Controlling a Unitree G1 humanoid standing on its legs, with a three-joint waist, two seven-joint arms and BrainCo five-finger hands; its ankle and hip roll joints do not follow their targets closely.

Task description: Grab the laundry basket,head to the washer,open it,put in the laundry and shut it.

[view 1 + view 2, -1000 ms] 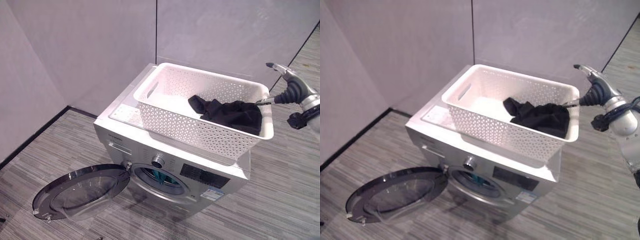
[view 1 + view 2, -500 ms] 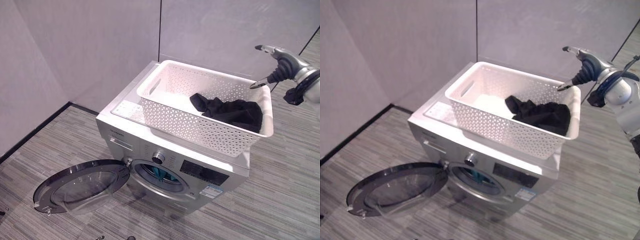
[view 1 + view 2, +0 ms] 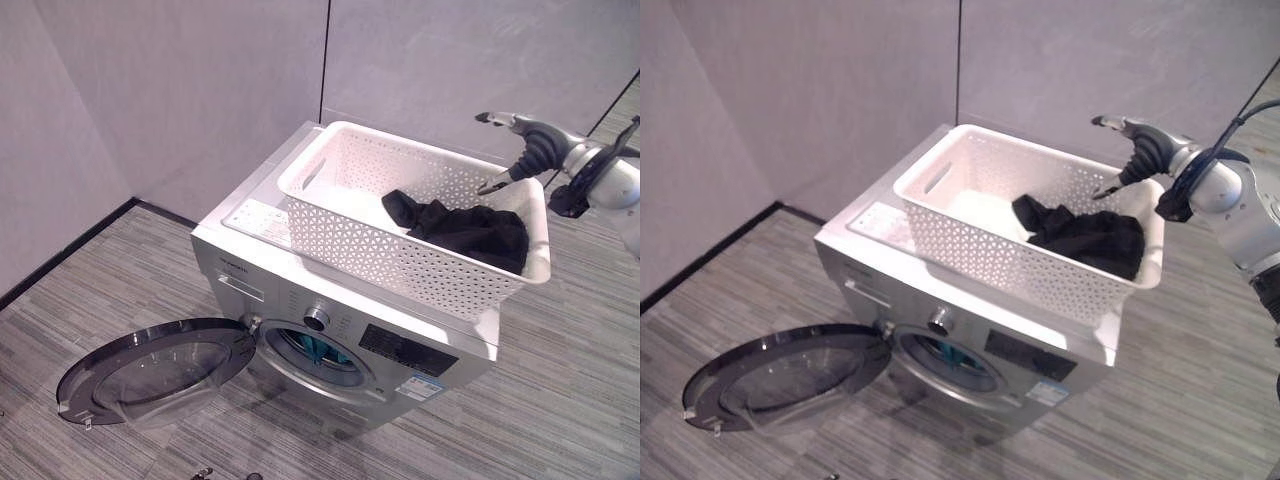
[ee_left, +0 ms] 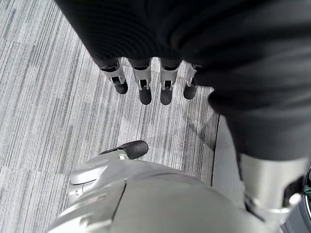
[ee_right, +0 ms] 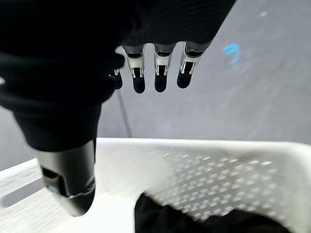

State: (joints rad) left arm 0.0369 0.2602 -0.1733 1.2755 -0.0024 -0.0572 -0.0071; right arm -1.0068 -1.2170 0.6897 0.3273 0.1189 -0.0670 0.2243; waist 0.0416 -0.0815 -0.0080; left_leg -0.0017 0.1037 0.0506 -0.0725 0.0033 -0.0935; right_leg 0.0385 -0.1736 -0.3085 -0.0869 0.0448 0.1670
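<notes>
Right hand (image 3: pixel 528 150) hangs in the upper right of the left eye view, above the far right corner of the white laundry basket (image 3: pixel 330 228), its fingers (image 5: pixel 157 73) straight and spread apart from the thumb, holding nothing. In its own wrist view those fingers point out over the grey wall, with the basket's perforated inner wall and the dark laundry (image 5: pixel 194 221) lying below them, clear of any touch. Black laundry (image 3: pixel 470 228) sits bunched in the right half of the basket, just under and slightly left of the hand. That basket rests on top of the silver washer (image 3: pixel 340 330) near the middle of the frame, tilted across its lid. Round washer door (image 3: pixel 150 375) lies swung wide open at the lower left, and something teal shows inside the drum opening (image 3: pixel 318 352). Left hand (image 4: pixel 146 80) shows in its wrist view with fingers straight and relaxed over striped grey floor (image 4: pixel 43 107), gripping nothing. Compared with a second ago, the right hand has risen and come leftward: then it sat lower at the right edge of the frame, beside the basket's right rim with a fingertip at the rim's height, and half a second ago it was higher but still further right; now it reaches in over the basket's corner. Basket, laundry and open door lie as they did before, the small shift of the whole scene being the camera's.
</notes>
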